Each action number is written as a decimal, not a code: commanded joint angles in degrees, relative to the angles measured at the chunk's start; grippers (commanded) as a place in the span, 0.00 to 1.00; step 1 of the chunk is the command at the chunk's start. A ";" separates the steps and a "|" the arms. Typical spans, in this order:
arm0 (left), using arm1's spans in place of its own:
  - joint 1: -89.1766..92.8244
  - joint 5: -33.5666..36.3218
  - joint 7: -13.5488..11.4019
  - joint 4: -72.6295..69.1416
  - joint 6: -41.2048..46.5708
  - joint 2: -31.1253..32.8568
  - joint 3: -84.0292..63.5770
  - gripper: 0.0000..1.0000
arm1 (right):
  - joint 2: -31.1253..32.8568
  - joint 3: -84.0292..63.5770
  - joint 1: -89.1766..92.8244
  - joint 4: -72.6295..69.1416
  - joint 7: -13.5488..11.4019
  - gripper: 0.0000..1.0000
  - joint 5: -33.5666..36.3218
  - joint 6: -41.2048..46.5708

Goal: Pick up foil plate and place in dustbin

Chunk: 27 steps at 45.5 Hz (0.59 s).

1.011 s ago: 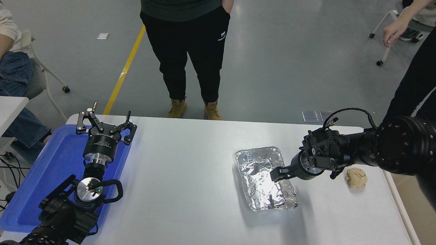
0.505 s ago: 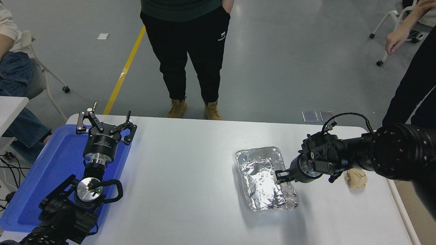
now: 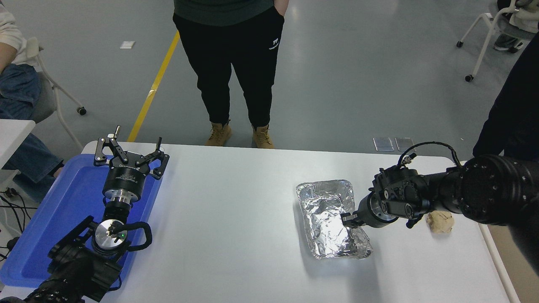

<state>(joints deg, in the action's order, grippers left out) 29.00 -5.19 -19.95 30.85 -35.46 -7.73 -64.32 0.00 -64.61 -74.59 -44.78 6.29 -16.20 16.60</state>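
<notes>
I read the right gripper as clenched on the right rim of the foil plate, which lies right of bench centre, long axis near-to-far, far from the released left gripper.

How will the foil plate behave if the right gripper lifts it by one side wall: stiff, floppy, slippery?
Probably floppy: the foil plate is thin, heavily wrinkled foil, so a grip at its right wall, where the right gripper sits, may bend or crush it. Likely very light with nothing seen inside. On the smooth white table it may slide rather than resist a push.
</notes>
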 commanded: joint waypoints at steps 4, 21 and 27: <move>0.00 0.00 0.00 0.00 0.04 0.00 -0.01 1.00 | 0.00 0.01 -2.04 -1.01 0.03 0.00 0.12 0.27; 0.00 0.00 0.00 0.00 -0.05 0.00 -0.02 1.00 | 7.20 -0.51 -19.79 -17.35 0.03 0.00 0.03 1.24; 0.00 0.00 0.00 0.00 -0.05 0.00 -0.01 1.00 | 10.89 -1.22 -27.44 -24.12 0.03 0.00 -0.93 1.94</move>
<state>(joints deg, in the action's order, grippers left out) 29.01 -5.19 -19.96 30.85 -35.47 -7.74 -64.32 5.11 -65.00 -89.63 -57.68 6.33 -16.19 17.61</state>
